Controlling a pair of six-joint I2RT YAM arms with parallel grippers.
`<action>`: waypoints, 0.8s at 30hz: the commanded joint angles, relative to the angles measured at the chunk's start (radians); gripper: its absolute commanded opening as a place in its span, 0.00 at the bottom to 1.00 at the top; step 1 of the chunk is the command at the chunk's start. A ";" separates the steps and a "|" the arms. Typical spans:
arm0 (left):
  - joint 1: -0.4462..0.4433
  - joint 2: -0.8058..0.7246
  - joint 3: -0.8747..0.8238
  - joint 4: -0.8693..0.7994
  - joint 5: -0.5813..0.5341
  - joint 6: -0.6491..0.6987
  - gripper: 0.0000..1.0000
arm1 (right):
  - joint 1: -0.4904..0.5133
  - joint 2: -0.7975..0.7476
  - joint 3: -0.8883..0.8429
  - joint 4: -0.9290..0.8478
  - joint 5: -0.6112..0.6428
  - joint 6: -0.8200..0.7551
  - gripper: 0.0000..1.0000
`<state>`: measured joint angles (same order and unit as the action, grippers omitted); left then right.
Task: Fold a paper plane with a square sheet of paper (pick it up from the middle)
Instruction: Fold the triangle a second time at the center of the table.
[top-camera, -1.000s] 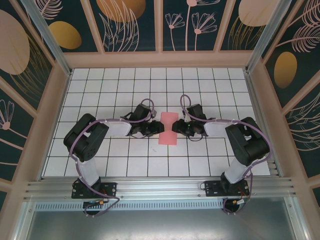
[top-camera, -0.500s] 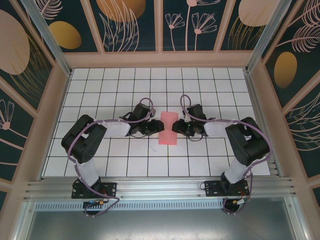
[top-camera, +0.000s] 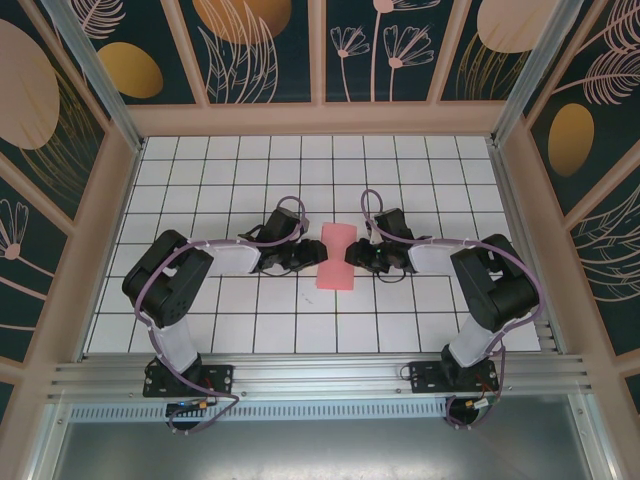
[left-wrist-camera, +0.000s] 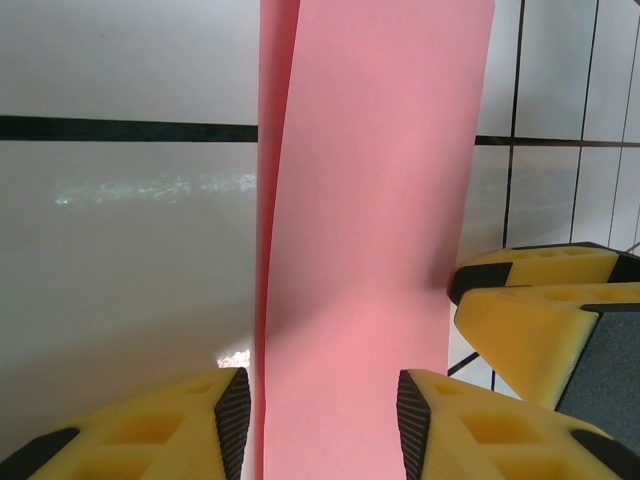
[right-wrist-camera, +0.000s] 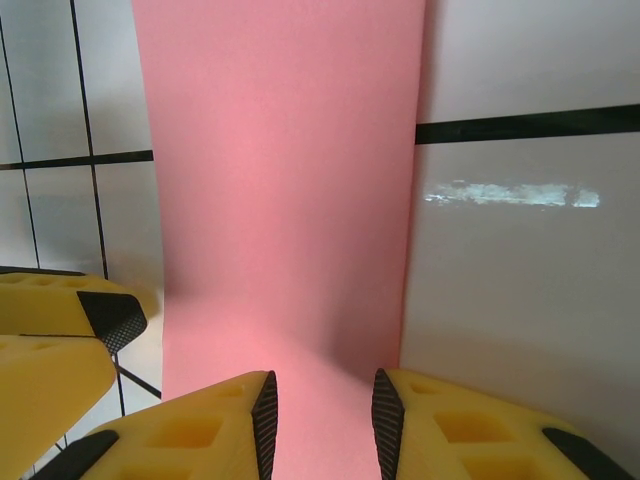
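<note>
Left gripper: your left gripper (left-wrist-camera: 323, 405) has its yellow fingers standing apart, and pink paper shows in the gap between them. You cannot tell whether the pads press on it.
Right gripper: your right gripper (right-wrist-camera: 320, 400) also has its fingers apart, with a narrower gap than the left. Paper shows through this gap too, and contact is just as unclear.
Facing: from above, your two grippers point at each other across the paper. The left is at its left long edge and the right at its right long edge, both about mid-length.
Paper: the folded pink sheet of paper (top-camera: 337, 257) is a narrow strip. Your left wrist view shows two layers, with one long edge set slightly in from the other. From above it looks a little narrower at mid-length.
Table: the strip lies around the middle of the white gridded table (top-camera: 200, 190). It runs from the near edge toward the far edge and is well apart from every edge.
</note>
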<state>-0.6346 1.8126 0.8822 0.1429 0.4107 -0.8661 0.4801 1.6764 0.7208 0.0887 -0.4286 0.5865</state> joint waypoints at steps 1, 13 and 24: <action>-0.005 -0.008 -0.013 -0.039 0.010 0.008 0.46 | -0.008 0.030 -0.037 -0.037 0.043 0.007 0.34; -0.013 0.025 0.006 -0.054 0.066 0.022 0.44 | -0.011 0.036 -0.036 -0.035 0.040 0.006 0.34; -0.019 0.024 0.013 -0.061 0.100 0.026 0.43 | -0.011 0.035 -0.040 -0.031 0.035 0.007 0.34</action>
<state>-0.6441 1.8225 0.8818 0.1070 0.4763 -0.8574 0.4786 1.6764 0.7170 0.0963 -0.4332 0.5865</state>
